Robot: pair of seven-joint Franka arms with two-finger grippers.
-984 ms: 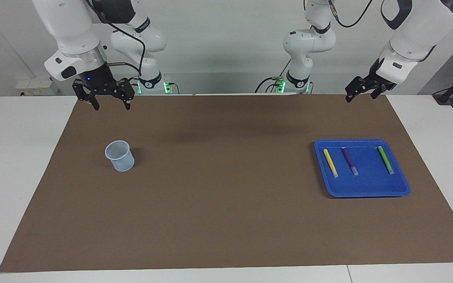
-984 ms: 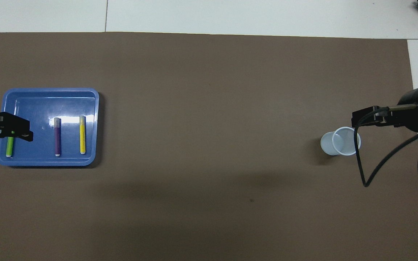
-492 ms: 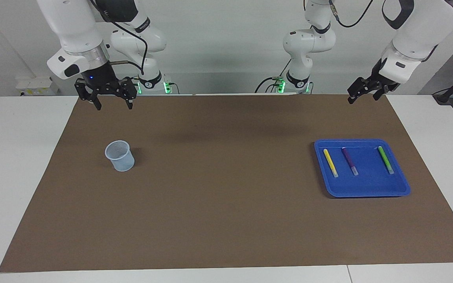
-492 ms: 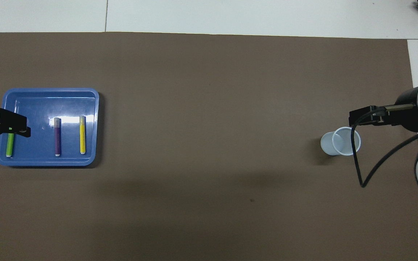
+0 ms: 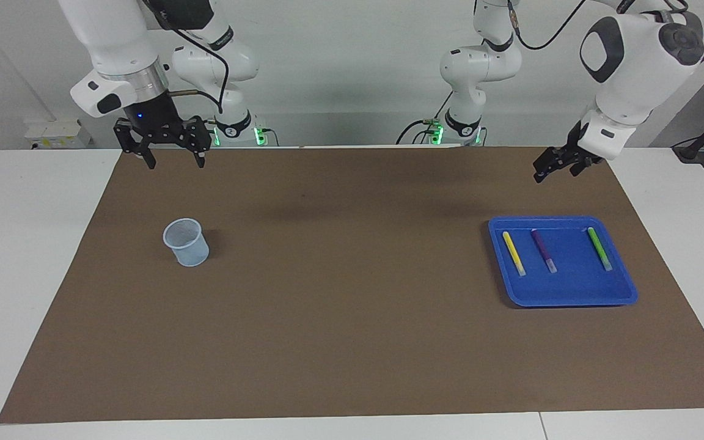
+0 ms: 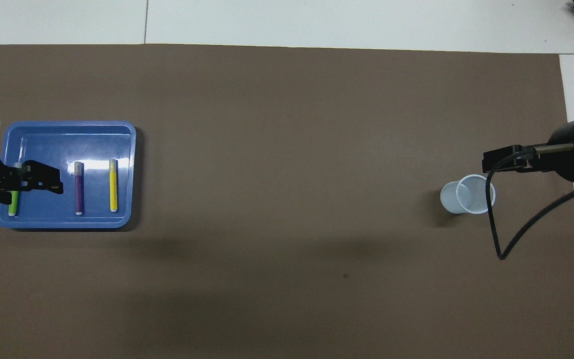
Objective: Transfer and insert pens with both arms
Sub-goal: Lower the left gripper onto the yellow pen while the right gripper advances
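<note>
Facing view, left to right: right gripper (image 5: 173, 160) empty with fingers apart, up over the mat's edge by the robots; arm waits. Pale cup (image 5: 186, 242) upright on the brown mat (image 5: 352, 342). Left gripper (image 5: 553, 168) fingers apart, empty, high above the blue tray (image 5: 563, 296). In tray, apart: yellow pen (image 5: 513, 252), purple pen (image 5: 543, 250), green pen (image 5: 599, 248). Judged light, stiff, smooth, liable to roll; pinch mid-barrel, across its width.

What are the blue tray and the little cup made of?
The blue tray looks like glossy hard plastic: light glares off its floor. The cup seems thin, pale, see-through plastic: its inside shows faintly through the wall. Neither is certain from looks alone.
</note>
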